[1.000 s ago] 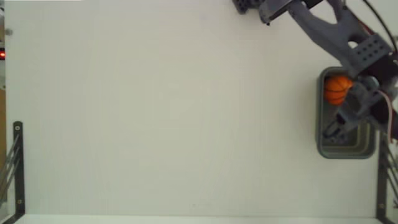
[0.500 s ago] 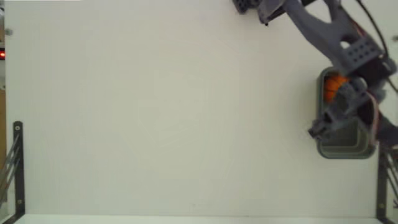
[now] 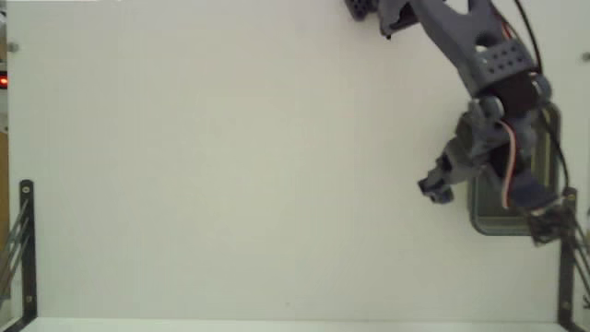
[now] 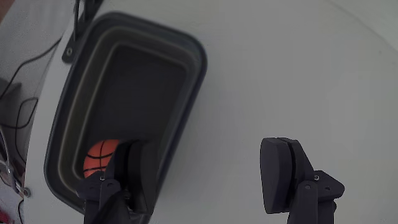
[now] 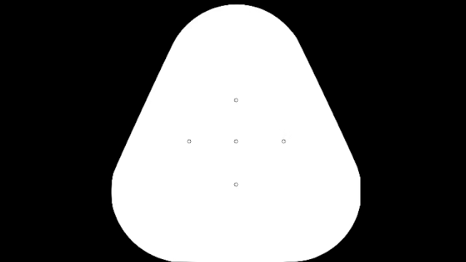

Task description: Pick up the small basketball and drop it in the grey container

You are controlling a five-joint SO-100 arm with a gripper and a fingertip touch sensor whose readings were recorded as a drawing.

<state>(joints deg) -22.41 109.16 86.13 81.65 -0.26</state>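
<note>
In the wrist view the small basketball [image 4: 99, 158], orange with black seams, lies inside the grey container [image 4: 194, 81] at its near end, partly behind my left finger [image 4: 140, 171]. My gripper [image 4: 211, 168] is open and empty; its right finger [image 4: 283, 174] hangs over bare table beside the bin. In the fixed view the gripper [image 3: 436, 187] sits just left of the container [image 3: 489, 223]. The arm covers most of the bin there and hides the ball.
Black metal brackets stand at the table's left edge [image 3: 26, 249] and right edge [image 3: 564, 267]. The arm's base [image 3: 369, 9] is at the top. Cables [image 4: 18, 93] run beside the bin. White table stretches left of the bin.
The gripper has swung out of the container toward the left in the fixed view, leaving the ball in the bin. The arm now covers the ball there.
</note>
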